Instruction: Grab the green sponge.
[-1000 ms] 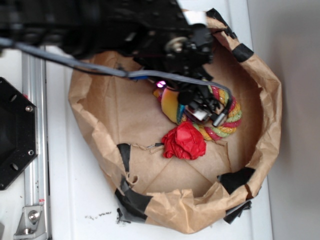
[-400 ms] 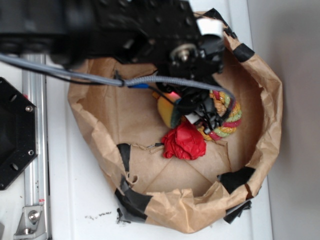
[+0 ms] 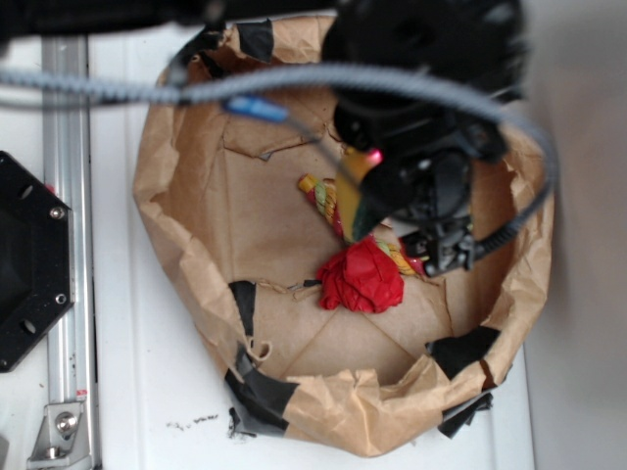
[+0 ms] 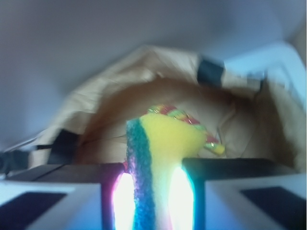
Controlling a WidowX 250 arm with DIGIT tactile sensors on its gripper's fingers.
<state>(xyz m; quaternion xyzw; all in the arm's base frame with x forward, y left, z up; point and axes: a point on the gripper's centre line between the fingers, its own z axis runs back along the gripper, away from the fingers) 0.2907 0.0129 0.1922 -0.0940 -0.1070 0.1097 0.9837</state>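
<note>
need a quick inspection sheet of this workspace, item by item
surface: brown paper basin with black tape patches, on a white table
job's things: green sponge pinched between the fingers, lifted clear of the paper floor
clutter: braided rope ring partly hidden by the arm; red cloth ball on the basin floor
grippers: gripper shut on the sponge
cables: grey cable running across the top of the exterior view
surroundings: metal rail and black plate at the left

No text, label, brand, number or sign can be read in either view; the black tape patches (image 3: pixel 257 390) on the crumpled brown paper basin (image 3: pixel 181 196) are plain and unmarked.
</note>
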